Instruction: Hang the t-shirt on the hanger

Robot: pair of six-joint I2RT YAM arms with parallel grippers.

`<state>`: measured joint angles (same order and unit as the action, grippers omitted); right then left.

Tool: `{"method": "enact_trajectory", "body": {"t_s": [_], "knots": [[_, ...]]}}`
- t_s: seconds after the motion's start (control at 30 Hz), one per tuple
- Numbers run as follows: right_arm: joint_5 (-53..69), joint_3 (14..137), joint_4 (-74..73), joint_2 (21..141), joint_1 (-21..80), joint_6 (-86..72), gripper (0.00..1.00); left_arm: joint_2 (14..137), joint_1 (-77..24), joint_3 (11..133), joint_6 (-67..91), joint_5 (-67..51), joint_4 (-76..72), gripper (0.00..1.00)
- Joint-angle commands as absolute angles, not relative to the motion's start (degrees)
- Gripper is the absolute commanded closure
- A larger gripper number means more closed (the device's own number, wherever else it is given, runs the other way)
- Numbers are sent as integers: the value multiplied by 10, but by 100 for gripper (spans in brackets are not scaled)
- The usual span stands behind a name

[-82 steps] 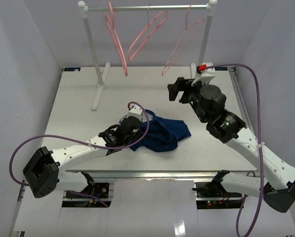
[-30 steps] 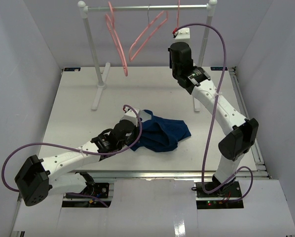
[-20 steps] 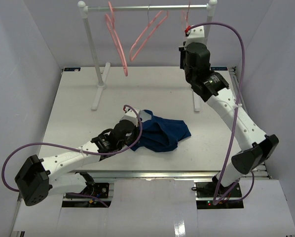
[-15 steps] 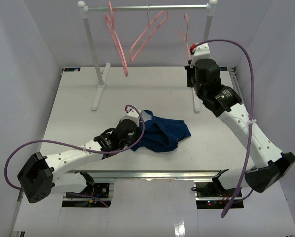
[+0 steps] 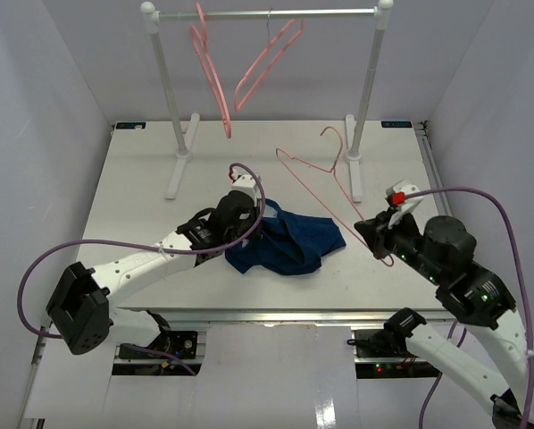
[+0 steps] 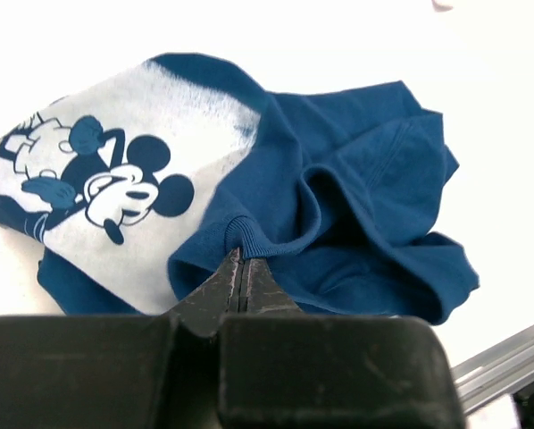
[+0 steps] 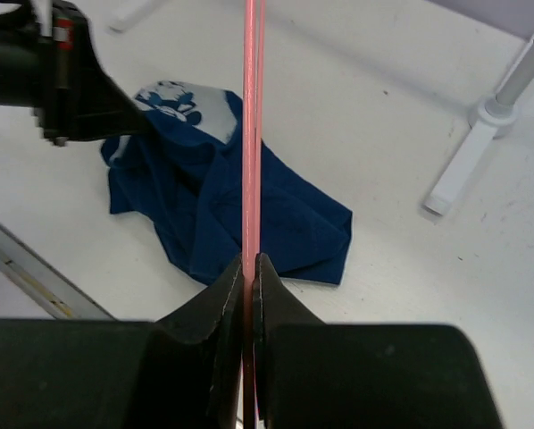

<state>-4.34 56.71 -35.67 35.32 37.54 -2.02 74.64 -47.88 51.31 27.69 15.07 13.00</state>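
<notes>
Matt soft cloth t-shirt (image 6: 356, 179), smooth thin hanger (image 7: 252, 134)

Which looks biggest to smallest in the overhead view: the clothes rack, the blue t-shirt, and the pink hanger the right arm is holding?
1. clothes rack, clearly largest.
2 and 3. t-shirt and hanger: similar span, and the hanger is held up nearer the camera, so I won't rank those two.

White table (image 5: 133, 206), flat and matt, bearing near its front middle one crumpled navy t-shirt (image 5: 296, 243) with a white cartoon-mouse print, and toward the back the two long white feet of a clothes rack (image 5: 162, 80), set apart left and right.
</notes>
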Motion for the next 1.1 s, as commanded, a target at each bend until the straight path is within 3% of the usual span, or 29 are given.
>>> {"method": "enact_trajectory", "body": {"t_s": [0.0,1.07], "knots": [[45,544,-352,283,376,-47,92,761,-460,574,286,136,163,100],[97,468,-433,172,375,-115,92,798,-407,696,258,96,236,100]]}}
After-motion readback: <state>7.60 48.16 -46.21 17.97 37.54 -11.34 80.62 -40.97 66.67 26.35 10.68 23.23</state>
